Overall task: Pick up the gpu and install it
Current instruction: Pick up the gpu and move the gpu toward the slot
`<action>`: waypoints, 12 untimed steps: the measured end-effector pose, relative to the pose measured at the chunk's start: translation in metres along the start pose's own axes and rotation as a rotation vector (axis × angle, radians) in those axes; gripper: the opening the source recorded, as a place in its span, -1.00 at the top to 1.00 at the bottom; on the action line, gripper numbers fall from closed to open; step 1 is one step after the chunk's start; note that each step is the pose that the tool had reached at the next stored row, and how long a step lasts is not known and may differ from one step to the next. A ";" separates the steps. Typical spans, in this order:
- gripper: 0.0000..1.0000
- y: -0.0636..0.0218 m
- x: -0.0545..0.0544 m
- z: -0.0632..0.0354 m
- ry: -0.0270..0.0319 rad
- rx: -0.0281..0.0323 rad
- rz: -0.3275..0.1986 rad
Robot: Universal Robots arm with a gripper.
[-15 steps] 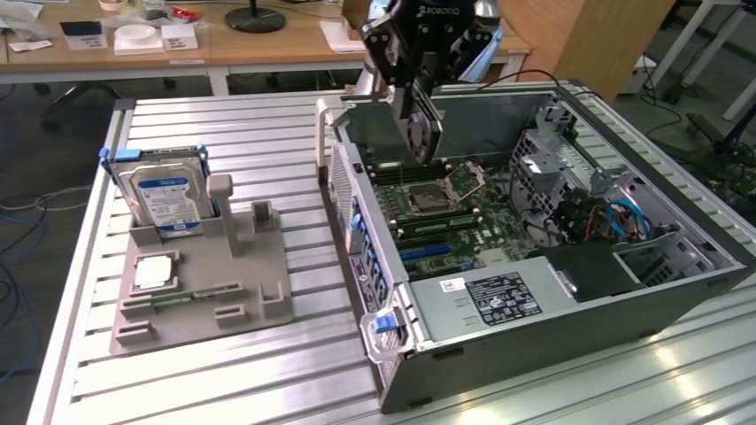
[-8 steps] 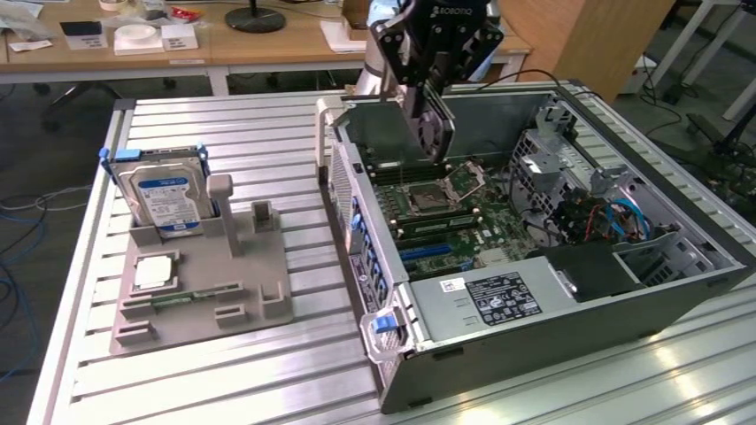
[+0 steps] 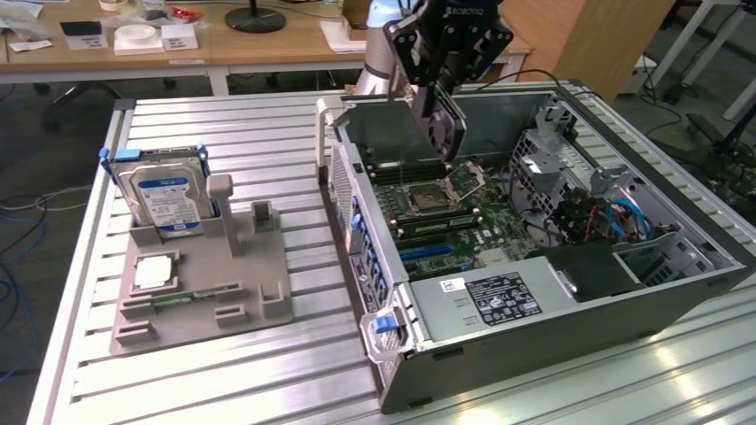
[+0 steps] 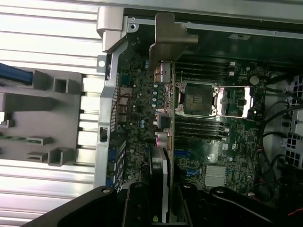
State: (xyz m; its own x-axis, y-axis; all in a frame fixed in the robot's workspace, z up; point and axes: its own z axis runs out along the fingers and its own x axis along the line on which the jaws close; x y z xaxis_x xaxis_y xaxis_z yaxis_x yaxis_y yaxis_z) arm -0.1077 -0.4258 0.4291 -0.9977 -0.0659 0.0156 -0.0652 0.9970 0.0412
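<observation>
My gripper (image 3: 444, 84) hangs over the open computer case (image 3: 661, 292) and is shut on the gpu (image 3: 443, 124). The card is held upright, edge down, above the motherboard (image 3: 443, 217) near the CPU socket (image 3: 428, 197). In the wrist view the gpu (image 4: 165, 142) appears edge-on, with its silver bracket (image 4: 168, 40) at the far end over the case's rear wall. There the black fingers (image 4: 137, 205) of my gripper (image 4: 163, 208) clamp the card from both sides. The card's lower edge is above the board and apart from it.
To the exterior view's left, a grey fixture (image 3: 243, 292) on the slatted aluminium table (image 3: 236, 133) holds a hard drive (image 3: 165, 199) with a blue-white label, a square chip (image 3: 154, 273) and a narrow green memory stick (image 3: 165, 306). A power supply (image 3: 497, 297) and cables (image 3: 597, 221) fill the case's near end.
</observation>
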 end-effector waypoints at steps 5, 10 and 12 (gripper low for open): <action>0.45 -0.0003 -0.004 0.0000 0.0001 0.0000 -0.003; 0.45 -0.0002 -0.004 0.0000 0.0001 0.0000 -0.004; 0.45 -0.0002 -0.004 0.0000 0.0001 0.0000 -0.004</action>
State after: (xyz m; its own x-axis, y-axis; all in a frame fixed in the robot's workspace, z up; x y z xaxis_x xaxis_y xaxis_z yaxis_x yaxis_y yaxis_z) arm -0.1040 -0.4257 0.4291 -0.9975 -0.0695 0.0155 -0.0688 0.9968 0.0412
